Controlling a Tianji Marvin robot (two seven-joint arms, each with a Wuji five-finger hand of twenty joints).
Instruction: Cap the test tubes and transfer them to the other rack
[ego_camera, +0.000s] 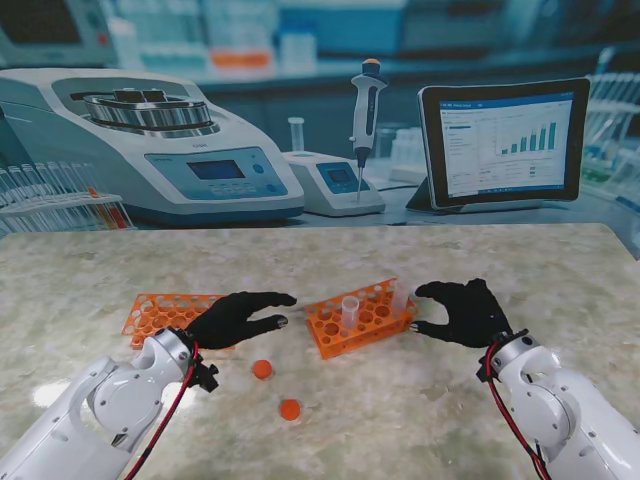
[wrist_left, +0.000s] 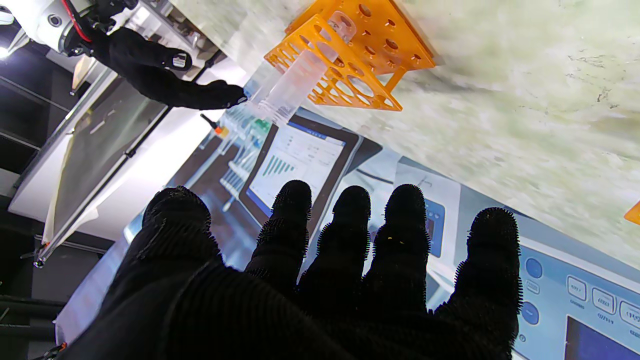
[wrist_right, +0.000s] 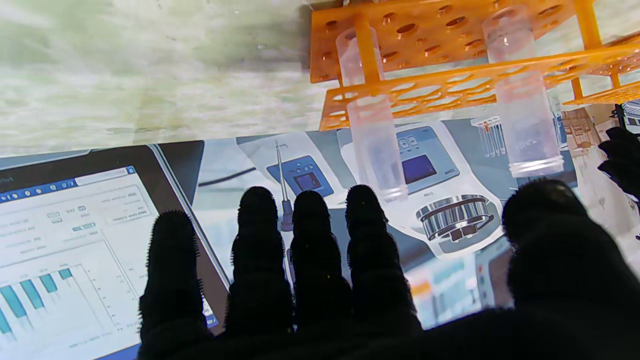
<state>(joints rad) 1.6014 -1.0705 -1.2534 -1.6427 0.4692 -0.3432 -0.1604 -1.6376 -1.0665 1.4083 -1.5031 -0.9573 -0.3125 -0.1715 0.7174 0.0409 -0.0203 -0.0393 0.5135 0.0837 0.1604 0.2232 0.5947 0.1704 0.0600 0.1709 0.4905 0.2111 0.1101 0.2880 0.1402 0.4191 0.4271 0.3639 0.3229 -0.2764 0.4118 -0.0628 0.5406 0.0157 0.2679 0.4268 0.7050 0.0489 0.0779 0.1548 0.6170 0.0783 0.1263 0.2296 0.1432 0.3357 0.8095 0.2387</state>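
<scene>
Both black-gloved hands hover sideways with fingers spread and holding nothing, the left hand (ego_camera: 238, 318) at nine o'clock and the right hand (ego_camera: 462, 312) at three o'clock of the orange rack (ego_camera: 358, 318) carrying two uncapped test tubes (wrist_right: 522, 95).

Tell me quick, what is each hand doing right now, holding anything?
Left hand: open, holding nothing.
Right hand: open, holding nothing, beside the orange plastic test-tube rack.

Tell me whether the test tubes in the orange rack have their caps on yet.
Not yet. Both test tubes stand open-topped in the rack, and two orange caps lie loose on the table nearer to me.
</scene>
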